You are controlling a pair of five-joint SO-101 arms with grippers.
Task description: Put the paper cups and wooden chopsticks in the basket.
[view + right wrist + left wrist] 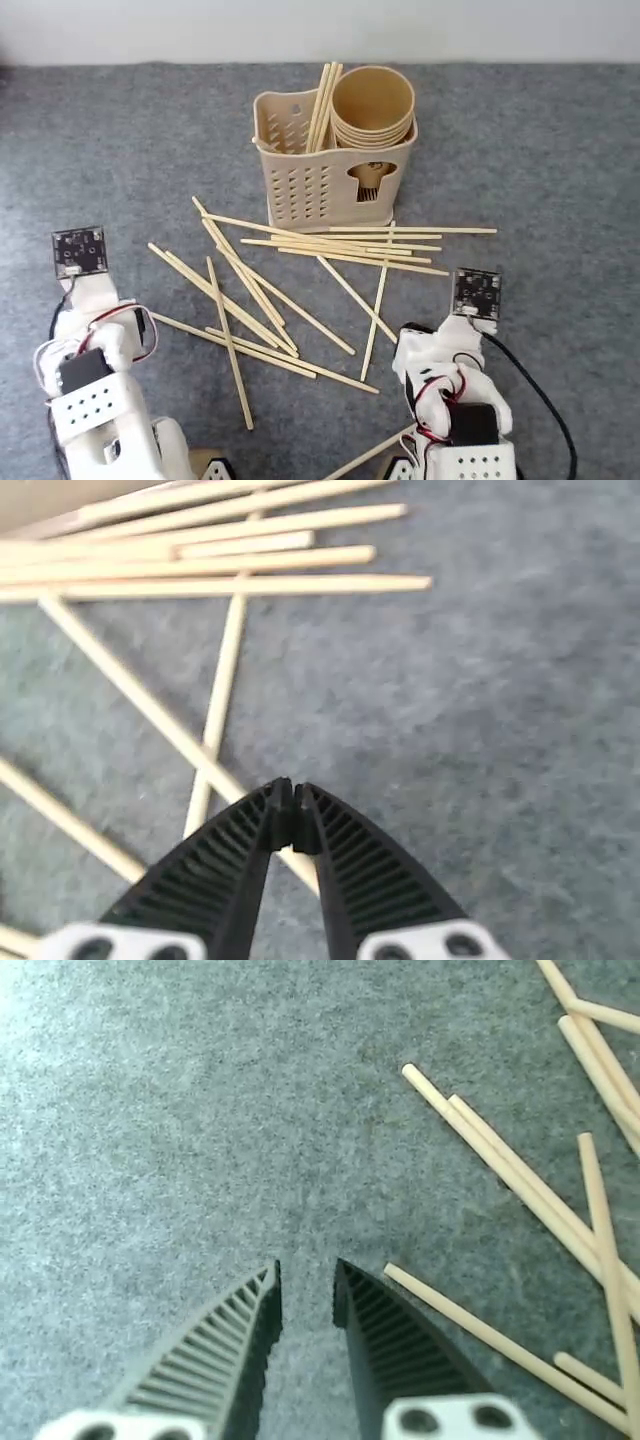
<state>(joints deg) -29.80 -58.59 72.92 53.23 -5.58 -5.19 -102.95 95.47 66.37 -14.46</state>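
Standing toward the tabletop's [560, 150] far edge: basket [305, 185], paper cups [372, 100] nested in one compartment to save room, upright chopsticks [323, 95] beside. Loose chopsticks [250, 295] are strewn mid-tabletop, uncollected. Left tool [305, 1280] narrowly parted, empty; right tool [292, 815] closed, empty.

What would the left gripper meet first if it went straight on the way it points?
Probably only bare carpet ahead of the left gripper; the nearest chopstick lies off to one side, though depth is unclear.

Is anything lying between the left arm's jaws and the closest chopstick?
Nothing visible does. Only bare grey carpet separates the left jaws, which stand slightly apart, from the closest chopstick, lying just beside one of them.
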